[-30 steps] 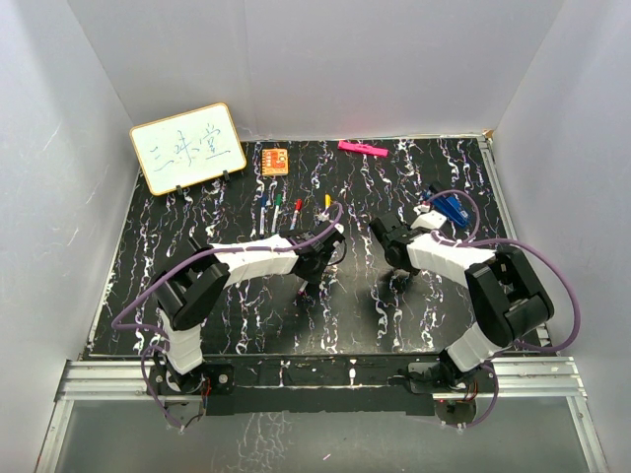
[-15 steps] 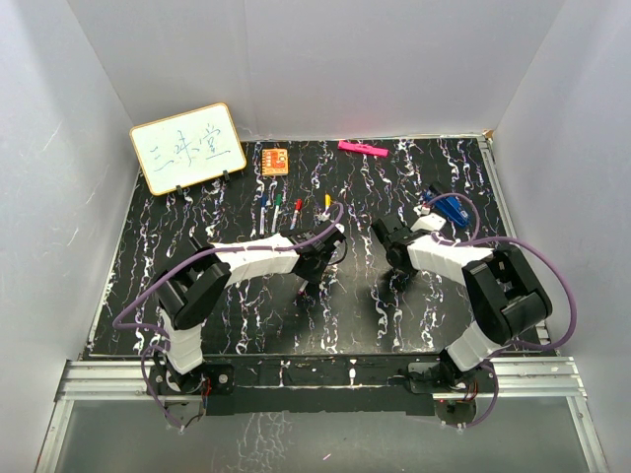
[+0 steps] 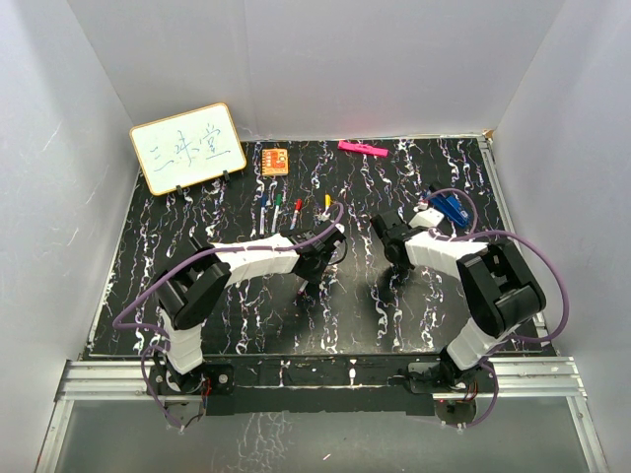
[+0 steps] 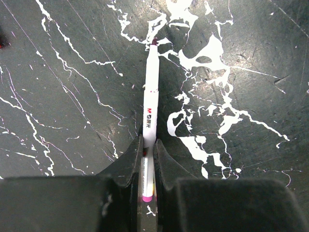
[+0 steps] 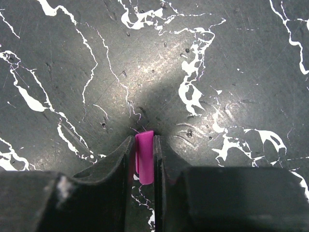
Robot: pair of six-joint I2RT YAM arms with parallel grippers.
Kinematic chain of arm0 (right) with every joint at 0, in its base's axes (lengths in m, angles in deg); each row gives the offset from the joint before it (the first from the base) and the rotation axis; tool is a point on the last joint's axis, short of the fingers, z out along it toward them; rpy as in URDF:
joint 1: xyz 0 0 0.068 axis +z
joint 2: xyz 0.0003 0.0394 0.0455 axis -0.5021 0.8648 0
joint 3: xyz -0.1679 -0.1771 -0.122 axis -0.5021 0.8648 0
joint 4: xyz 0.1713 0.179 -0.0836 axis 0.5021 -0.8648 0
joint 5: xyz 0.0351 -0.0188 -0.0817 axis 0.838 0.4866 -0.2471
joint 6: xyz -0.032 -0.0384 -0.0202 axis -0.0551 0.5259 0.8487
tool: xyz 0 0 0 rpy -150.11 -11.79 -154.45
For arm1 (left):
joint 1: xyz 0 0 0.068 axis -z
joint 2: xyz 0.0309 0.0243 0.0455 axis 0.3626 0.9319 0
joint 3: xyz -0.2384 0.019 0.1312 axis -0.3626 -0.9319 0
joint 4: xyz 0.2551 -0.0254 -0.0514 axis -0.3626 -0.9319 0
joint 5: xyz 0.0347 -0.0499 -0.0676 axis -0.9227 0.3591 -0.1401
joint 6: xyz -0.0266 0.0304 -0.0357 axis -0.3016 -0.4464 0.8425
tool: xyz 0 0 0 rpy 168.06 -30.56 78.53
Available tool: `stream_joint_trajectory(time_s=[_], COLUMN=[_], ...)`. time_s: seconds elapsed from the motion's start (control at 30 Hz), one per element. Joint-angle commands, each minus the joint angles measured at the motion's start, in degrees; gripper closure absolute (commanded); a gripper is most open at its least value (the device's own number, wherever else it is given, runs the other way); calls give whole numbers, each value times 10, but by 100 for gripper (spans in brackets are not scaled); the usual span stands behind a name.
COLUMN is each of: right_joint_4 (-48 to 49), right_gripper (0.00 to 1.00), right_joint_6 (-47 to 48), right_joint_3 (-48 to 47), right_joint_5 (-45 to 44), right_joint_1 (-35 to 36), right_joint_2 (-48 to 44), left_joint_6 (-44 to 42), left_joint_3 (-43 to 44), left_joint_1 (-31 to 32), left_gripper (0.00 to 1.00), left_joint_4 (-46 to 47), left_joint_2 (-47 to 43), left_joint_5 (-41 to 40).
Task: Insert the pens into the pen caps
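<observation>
The left claw (image 4: 148, 145) is clamped on a pen (image 4: 150, 101): its dark tip juts well ahead of the fingers, and its pink end sits back between them. The right claw (image 5: 144, 141) pinches a purple cap (image 5: 144, 162) that reaches the fingertips. More pens (image 3: 279, 210) lie beyond the left claw.

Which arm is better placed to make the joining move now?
Left, probably: the left gripper is shut on a pen whose tip sticks far out, easy to steer. The right gripper only clamps the short purple cap.
</observation>
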Motion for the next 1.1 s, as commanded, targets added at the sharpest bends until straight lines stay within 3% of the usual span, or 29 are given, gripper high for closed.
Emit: stream_joint_trajectory(time_s=[0.0,0.13,0.5,0.67,0.87,1.07], right_joint_4=[-30,-40,-4,87,233,319], right_gripper=[90,100,100,100,100,100], right_joint_6=[13,31,75,119,168,201], right_joint_3=[10,19,-31,-68,-65,-47], right_joint_5=[58,78,79,80,161,222], right_joint_1=[-4,-4,-4,-4,-4,-3], right_joint_2=[45,46,-13,-34,-52,-63], left_joint_6=[-6,-6,-31,-36,-24,-18], left_joint_3=[-42,-45,-30,-21,-49,-101], left_joint_1=[-8,-10,-24,-25,-25,-25], left_gripper=[100,100,100,100,100,100], left_joint_4=[-92,-89,-68,-45,17,106], left_joint_2=[60,56,16,-28,-101,-182], left_joint_5=[-1,3,15,-9,0,-14])
